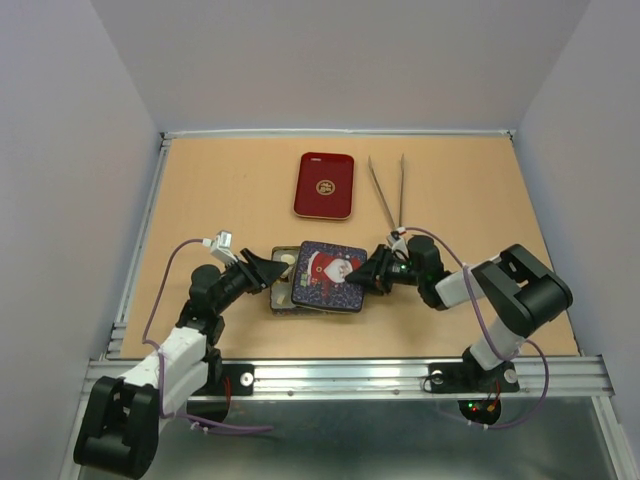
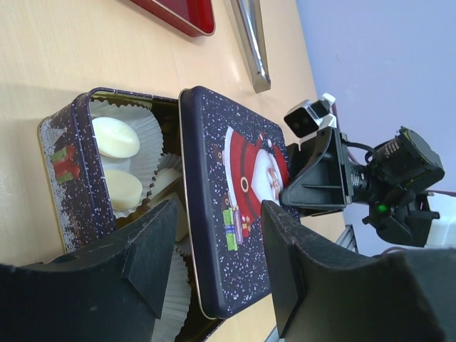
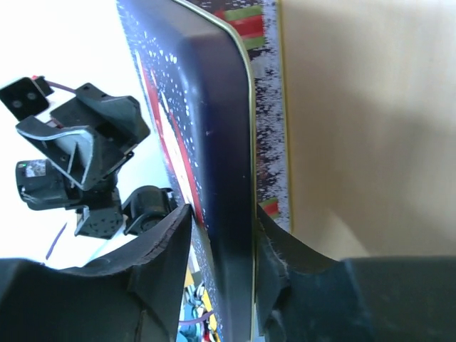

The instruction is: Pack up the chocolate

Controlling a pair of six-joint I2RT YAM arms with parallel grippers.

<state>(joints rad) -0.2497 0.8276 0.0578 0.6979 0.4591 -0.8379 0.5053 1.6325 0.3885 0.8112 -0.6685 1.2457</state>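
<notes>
Cream-white chocolate [image 2: 114, 137] pieces sit in white paper cups [image 2: 151, 128] inside a dark blue tin [image 2: 68, 171]. A Santa-printed lid [image 1: 330, 277] lies askew over the tin [image 1: 283, 298], covering its right part. My left gripper [image 1: 272, 270] stands open at the tin's left end. Its fingers [image 2: 217, 267] straddle the lid's near corner without touching it. My right gripper [image 1: 362, 278] is at the lid's right edge. Its jaws [image 3: 222, 228] stand closely around the lid's rim [image 3: 214, 128], with a thin gap at one finger.
A red tin [image 1: 325, 185] lies flat at the back middle of the wooden table. Long metal tweezers [image 1: 385, 190] lie to its right. The table's raised metal rail [image 1: 135, 260] runs along the left side.
</notes>
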